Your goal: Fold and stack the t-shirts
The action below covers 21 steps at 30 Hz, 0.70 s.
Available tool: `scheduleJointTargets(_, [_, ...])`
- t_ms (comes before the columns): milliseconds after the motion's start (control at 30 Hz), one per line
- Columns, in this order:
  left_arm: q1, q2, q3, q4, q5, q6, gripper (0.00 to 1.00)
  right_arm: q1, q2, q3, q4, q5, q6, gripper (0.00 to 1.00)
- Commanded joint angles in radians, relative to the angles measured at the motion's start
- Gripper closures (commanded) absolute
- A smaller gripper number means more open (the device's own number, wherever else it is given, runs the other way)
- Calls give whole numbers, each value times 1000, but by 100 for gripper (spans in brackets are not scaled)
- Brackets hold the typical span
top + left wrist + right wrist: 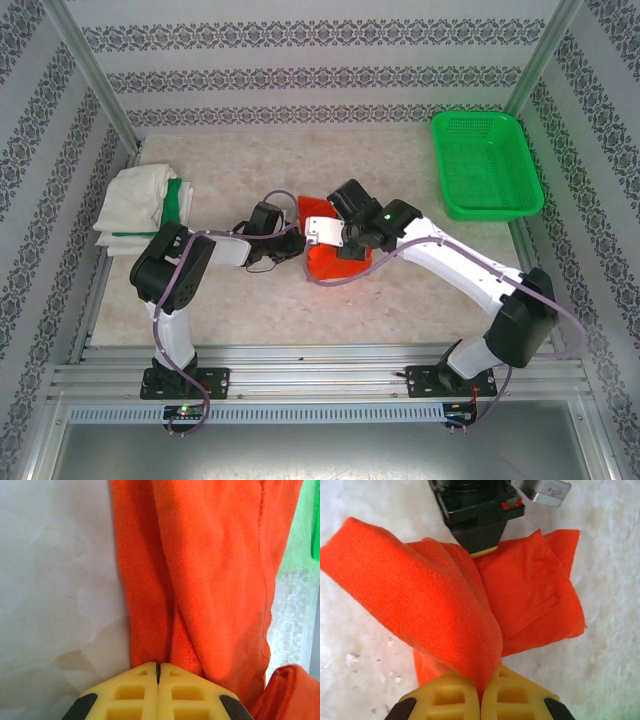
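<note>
**Top ext. view**
- T-shirts, count: 1 orange-red t-shirt (pixel 335 262), bunched at table centre. Also 1 folded pile (pixel 135 208) of off-white & green shirts at the far-left edge, well apart from it. No. of pieces in the pile cannot be told.
- Basket, count: 1 green mesh basket (pixel 487 165), far-right corner.
- Arms, count: 2. Left arm (pixel 170 270) & right arm (pixel 460 265) both reach inward & meet over the orange-red t-shirt.
- Surface: pale beige marbled table (pixel 250 310); metal rails (pixel 320 375) along the near edge.
- Room: wallpaper (pixel 300 75) w/ grey ornamental stripes on 3 sides; 2 metal posts (pixel 92 75) at the rear corners.

**Left wrist view**
- Left gripper (pixel 158 672): yellow fingertips pressed together, pinching a seamed edge of the orange-red t-shirt. Cloth runs away from the tips in long folds.
- Surface: pale table on the L side; green blur at the R edge, identity unclear.

**Right wrist view**
- Right gripper (pixel 481 690): yellow fingertips closed tight on a raised fold of the same shirt. The fold fans up & to the L, off the table.
- Shirt body: the rest lies folded on the table, R of centre.
- Left gripper: seen opposite, at top; its yellow tip meets the shirt's far edge.
- Surface: white-grey marbled, w/ a few dark specks.
</note>
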Motion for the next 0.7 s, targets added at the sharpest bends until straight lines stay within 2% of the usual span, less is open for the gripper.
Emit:
scheduleJointTargets(0, [-4, 77, -23, -93, -49, 12, 100, -26, 51, 67, 16, -6, -59, 100])
scheduleJointTargets(167, [2, 83, -23, -88, -42, 11, 100, -60, 138, 152, -4, -32, -89, 100])
scheduleJointTargets(300, [12, 72, -32, -93, -45, 12, 100, -67, 179, 216, -88, -55, -98, 100])
scheduleJointTargets(533, [25, 68, -47, -86, -47, 17, 100, -68, 102, 181, -156, -152, -88, 100])
scheduleJointTargets(667, [24, 80, -37, -77, -35, 15, 100, -70, 73, 146, -143, -155, -83, 100])
